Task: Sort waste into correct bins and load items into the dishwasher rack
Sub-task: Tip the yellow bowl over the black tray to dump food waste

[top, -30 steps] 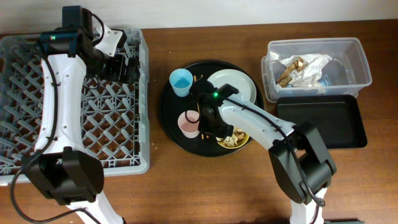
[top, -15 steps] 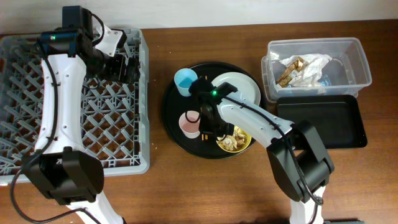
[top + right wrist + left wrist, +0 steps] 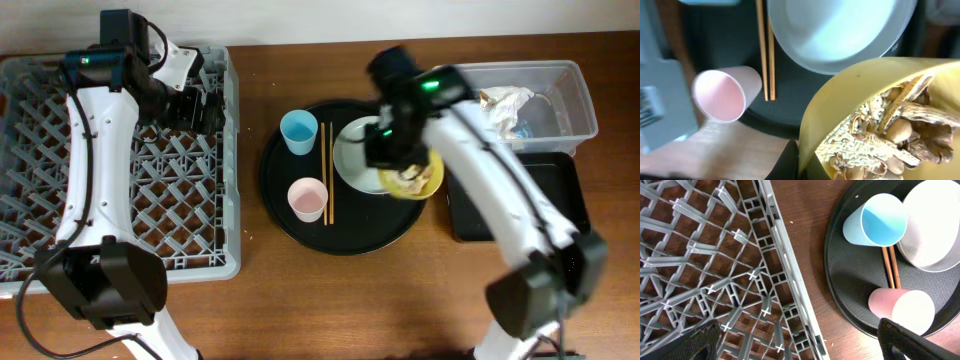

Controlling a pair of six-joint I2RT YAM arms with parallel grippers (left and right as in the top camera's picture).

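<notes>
Overhead: the right gripper (image 3: 392,160), blurred, is closed on the rim of the yellow bowl (image 3: 425,185). The bowl hangs over the right edge of the round black tray (image 3: 290,225) and overlaps the rim of the pale plate (image 3: 352,150). It carries brown food scraps (image 3: 410,180) with rice grains. On the round tray, just left of the plate, lie the chopsticks (image 3: 326,172), with the blue cup (image 3: 297,131) and the pink cup (image 3: 307,199) on their left. Right of the bowl, the clear tub (image 3: 575,90) holds crumpled napkins (image 3: 500,103), and the black rectangular tray (image 3: 545,205) sits just in front of it on the tabletop (image 3: 330,300). The left gripper (image 3: 197,106) stands wide open with nothing in it, over the far right corner of the dishwasher rack (image 3: 100,180), well apart from the cups

Left wrist: both fingers (image 3: 690,342) show at the bottom corners, spread wide above the rack's right wall. The two cups, the chopsticks and part of the plate sit on the round tray beside the rack

Right wrist: the bowl fills the lower right, its rim pinched by the gripper at the bottom edge, with scraps and rice heaped inside. Beneath it are the plate, the paired chopsticks and the pink cup
</notes>
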